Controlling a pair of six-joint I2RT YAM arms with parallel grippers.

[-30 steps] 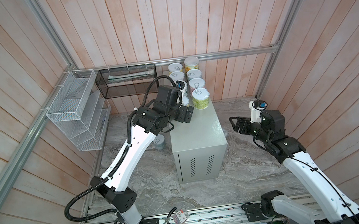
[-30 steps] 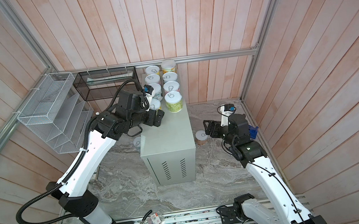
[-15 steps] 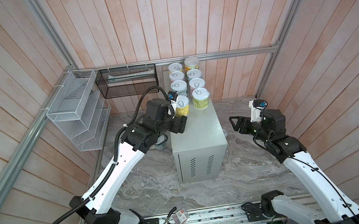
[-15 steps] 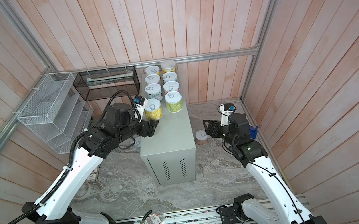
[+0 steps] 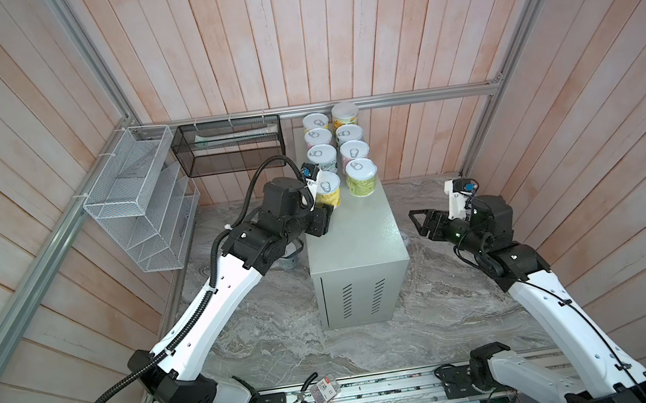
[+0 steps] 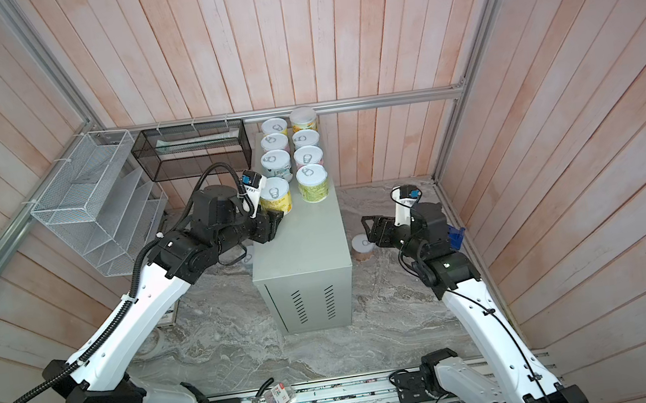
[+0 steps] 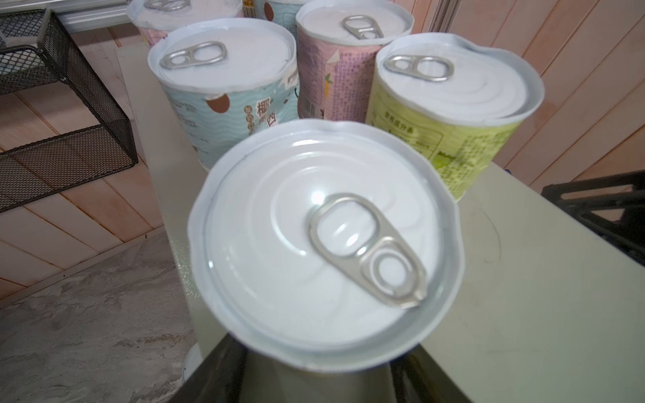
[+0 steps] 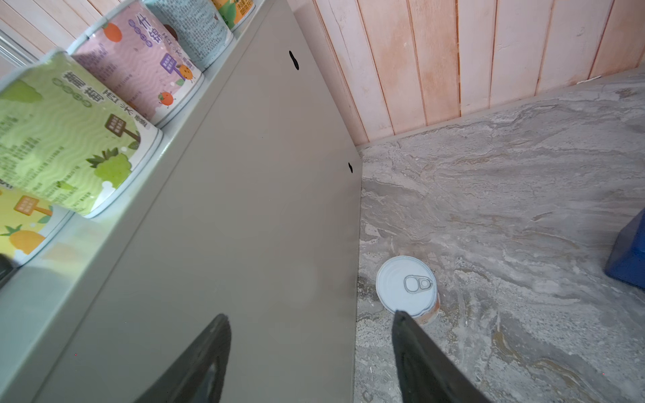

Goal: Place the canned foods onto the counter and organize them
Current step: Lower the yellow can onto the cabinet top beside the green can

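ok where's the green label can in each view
top view: green-label can at the near end of the right-hand row on the counter
top view: same can, same spot
left wrist: green-label can beside the pink can
right wrist: green-label can again beside the pink can, at the counter's edge
shared landmark: the counter's flat top

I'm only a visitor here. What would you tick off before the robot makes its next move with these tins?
1. Yellow tin upright on the counter: ok.
2. Left gripper clear of that tin: cannot tell.
3. Right gripper open and empty: ok.
4. Floor tin lid-up beside the counter: ok.
5. Bare counter top towards the front: ok.
6. Every tin on the counter: not ok, the floor tin is below.
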